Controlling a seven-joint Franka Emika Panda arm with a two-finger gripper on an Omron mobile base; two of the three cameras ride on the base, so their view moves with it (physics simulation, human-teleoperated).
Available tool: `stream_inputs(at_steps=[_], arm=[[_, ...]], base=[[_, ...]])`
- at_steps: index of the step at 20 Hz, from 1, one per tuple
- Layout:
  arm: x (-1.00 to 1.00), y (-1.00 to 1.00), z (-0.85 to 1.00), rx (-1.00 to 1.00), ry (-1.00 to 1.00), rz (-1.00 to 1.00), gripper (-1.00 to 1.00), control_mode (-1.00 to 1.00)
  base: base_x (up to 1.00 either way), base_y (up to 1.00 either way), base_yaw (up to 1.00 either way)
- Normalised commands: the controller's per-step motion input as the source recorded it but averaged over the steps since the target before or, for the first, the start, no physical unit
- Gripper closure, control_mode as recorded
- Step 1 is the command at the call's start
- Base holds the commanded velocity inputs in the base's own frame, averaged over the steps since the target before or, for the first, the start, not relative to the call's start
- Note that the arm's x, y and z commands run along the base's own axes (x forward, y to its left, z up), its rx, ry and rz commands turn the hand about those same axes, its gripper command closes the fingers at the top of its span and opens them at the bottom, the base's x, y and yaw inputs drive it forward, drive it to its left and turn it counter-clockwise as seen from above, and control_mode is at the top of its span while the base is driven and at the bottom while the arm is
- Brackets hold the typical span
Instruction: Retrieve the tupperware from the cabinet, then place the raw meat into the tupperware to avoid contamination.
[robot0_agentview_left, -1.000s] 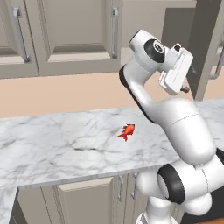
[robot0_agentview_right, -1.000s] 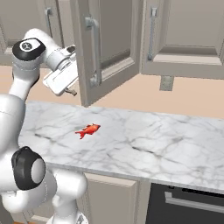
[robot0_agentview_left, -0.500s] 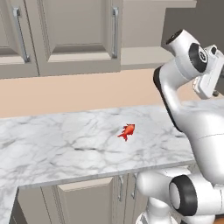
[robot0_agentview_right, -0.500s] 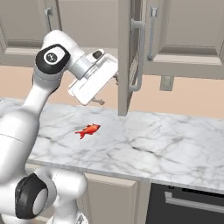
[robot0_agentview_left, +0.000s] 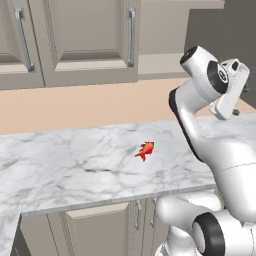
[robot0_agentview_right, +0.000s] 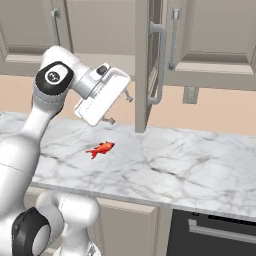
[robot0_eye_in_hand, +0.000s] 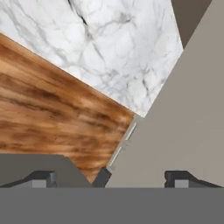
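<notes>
One raw meat (robot0_agentview_left: 145, 150) piece, red-orange and fish-shaped with a tail fin, lies alone on the marble counter (robot0_agentview_left: 60, 165), toward the middle of the slab and well clear of its front edge.

One cabinet (robot0_agentview_right: 175, 40), tall and panelled, hangs above the counter; its door (robot0_agentview_right: 145, 65) stands swung out over the slab, edge-on in the right base view, the long bar handle (robot0_agentview_right: 159, 62) facing outward. The tupperware cannot be made out; presumably it sits on the inner shelf.

One gripper (robot0_agentview_right: 120, 107), raised above the counter beside the open door, above the fish and apart from it. Its jaws stand wide and carry nothing; in the hand view the fingertips (robot0_eye_in_hand: 41, 178) frame marble, wood floor and a grey panel.

Handling, as a judgement: the fish looks light, small and probably slick, best pinched across the thick of the body, not the fin. The container should be light and thin-walled, likely to flex; take one side wall at the rim.
</notes>
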Motion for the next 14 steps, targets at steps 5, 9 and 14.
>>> stream_inputs(at_steps=[5, 9, 14], arm=[[0.11, 0.42, 0.07, 0.03, -0.05, -0.28, -1.00, -1.00], [0.10, 0.04, -0.01, 0.25, -0.15, -0.34, -1.00, -1.00], [0.00, 0.35, -0.10, 0.38, -0.16, -0.15, -1.00, -1.00]], base=[[0.00, 0.00, 0.00], [0.00, 0.00, 0.00], [0.00, 0.00, 0.00]])
